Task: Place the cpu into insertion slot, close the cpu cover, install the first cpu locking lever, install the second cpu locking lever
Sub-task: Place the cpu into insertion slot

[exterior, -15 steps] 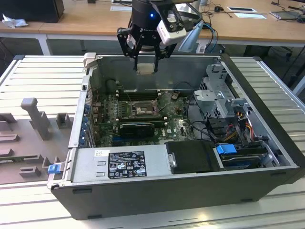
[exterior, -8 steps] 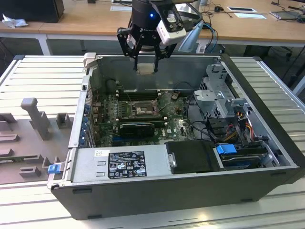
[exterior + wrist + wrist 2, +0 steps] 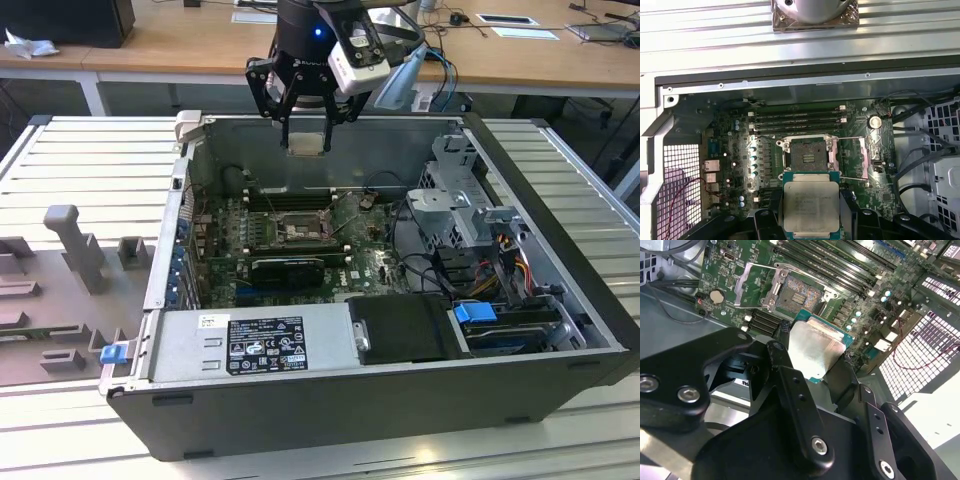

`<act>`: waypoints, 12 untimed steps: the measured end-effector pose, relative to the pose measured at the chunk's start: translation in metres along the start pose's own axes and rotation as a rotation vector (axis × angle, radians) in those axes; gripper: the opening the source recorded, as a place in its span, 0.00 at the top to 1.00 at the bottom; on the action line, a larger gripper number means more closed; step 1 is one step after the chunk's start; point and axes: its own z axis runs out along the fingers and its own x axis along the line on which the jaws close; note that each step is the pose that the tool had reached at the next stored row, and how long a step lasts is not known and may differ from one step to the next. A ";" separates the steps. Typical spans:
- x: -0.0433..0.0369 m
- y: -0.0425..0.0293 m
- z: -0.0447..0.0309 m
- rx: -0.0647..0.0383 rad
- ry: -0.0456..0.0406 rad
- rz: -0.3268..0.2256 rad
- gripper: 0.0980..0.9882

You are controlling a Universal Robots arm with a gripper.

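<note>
My claw hangs over the open computer case, clasping the cpu; well below, on the board inside, sits the insertion slot; the cpu cover lies flipped open just beside it.

Exterior view high, oblique — both wrist views share insertion slot.

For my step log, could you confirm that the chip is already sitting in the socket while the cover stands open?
Not quite. The chip is not in the socket: the gripper holds it clear of the board, as the first wrist view shows. The socket is bare, and the cover does stand open.
</note>
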 end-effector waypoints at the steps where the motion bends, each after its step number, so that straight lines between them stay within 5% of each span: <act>1: 0.0000 0.0000 0.0000 0.000 -0.0001 0.001 0.50; 12: 0.0000 0.0000 0.0000 0.000 -0.0014 0.015 0.50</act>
